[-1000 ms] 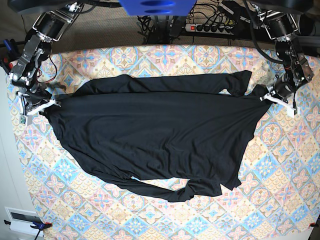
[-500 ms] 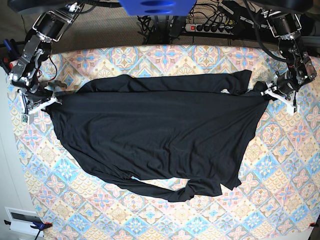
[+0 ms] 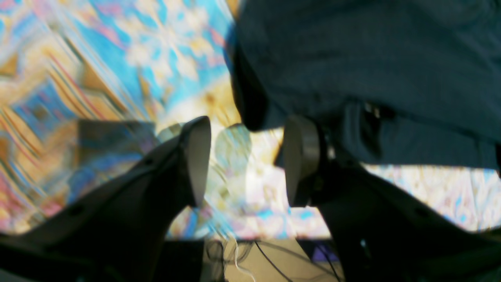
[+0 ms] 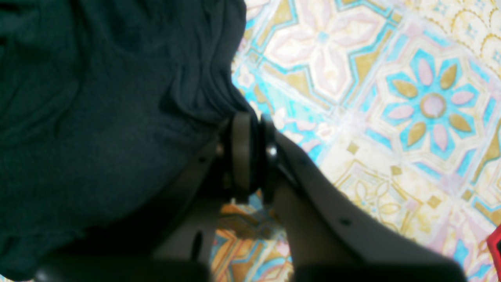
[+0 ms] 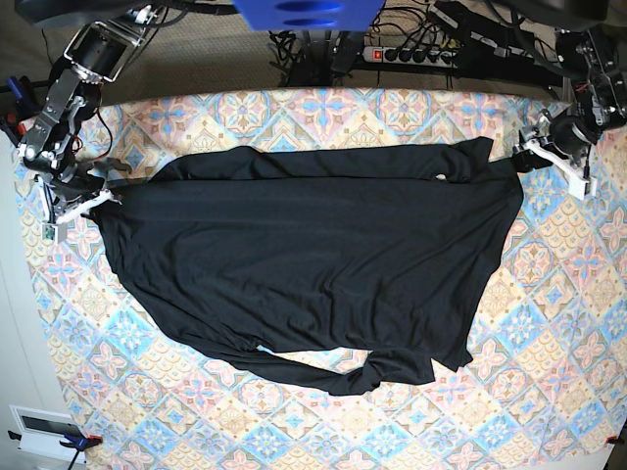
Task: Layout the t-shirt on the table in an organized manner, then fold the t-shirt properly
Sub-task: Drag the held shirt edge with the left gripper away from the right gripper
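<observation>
- T-shirt (image 5: 304, 264) lies spread across the desk (image 5: 549, 352), mid-frame in base view. Layout partial: lower hem bunched and twisted, upper edge doubled over. No fold begun.
- Desk: open room along the lower and right margins; the garment's left end sits near the left edge.
- Right gripper (image 4: 252, 156), left of frame, pinches the shirt's edge.
- Left gripper (image 3: 244, 160), upper right, jaws wide apart, holding nothing.

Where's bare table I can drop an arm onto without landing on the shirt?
Bare table: the wide strip along the base view's bottom edge below the shirt, the strip to the shirt's right, and a narrow band above it. Crowded at both side edges, where the left gripper and right gripper sit.
</observation>
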Motion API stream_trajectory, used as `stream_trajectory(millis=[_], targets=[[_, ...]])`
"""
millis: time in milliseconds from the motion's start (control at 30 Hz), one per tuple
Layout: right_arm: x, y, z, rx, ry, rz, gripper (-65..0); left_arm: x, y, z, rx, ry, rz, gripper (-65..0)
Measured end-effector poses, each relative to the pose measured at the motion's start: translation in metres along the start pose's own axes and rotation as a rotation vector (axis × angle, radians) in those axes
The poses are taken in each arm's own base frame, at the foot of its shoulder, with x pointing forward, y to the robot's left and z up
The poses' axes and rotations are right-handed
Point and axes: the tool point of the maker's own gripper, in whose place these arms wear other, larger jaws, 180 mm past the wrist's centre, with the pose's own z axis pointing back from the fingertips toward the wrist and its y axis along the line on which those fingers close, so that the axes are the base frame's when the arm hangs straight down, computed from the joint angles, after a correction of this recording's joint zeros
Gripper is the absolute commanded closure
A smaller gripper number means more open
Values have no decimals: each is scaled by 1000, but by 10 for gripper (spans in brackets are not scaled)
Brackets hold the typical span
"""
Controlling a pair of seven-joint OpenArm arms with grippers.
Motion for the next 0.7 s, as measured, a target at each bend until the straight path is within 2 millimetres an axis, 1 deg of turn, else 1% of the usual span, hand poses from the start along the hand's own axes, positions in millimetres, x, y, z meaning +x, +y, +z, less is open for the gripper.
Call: stream_trajectory(millis=[67,200,333,400,500,633,667,700], targets=[[-1,-1,0,-2,2,2,0,-6,-2,-2,-5,8,13,-297],[-2,-1,0,-2,3,1,0,-17,-6,-13,-25,19,65,-297],[-2,-1,0,-1,3,1,0,-17,-8,-25,-35,19,111,-297],[-2,-1,0,-2,5,1,0,-20,-17,-33,-43,41,76,-297],[-1,0,0,0,0,2,0,-34,-40,-46,-81,96,25,-297],[-1,0,1,-2,0,3,0,-40,-52,-53,-97,125,-29,-296],[-1,0,1,-1,0,2,0,-41,-54,-54,-95,132,-50,-286],[-1,0,0,0,0,1,0,-42,-58,-55,-101,136,-62,-256]])
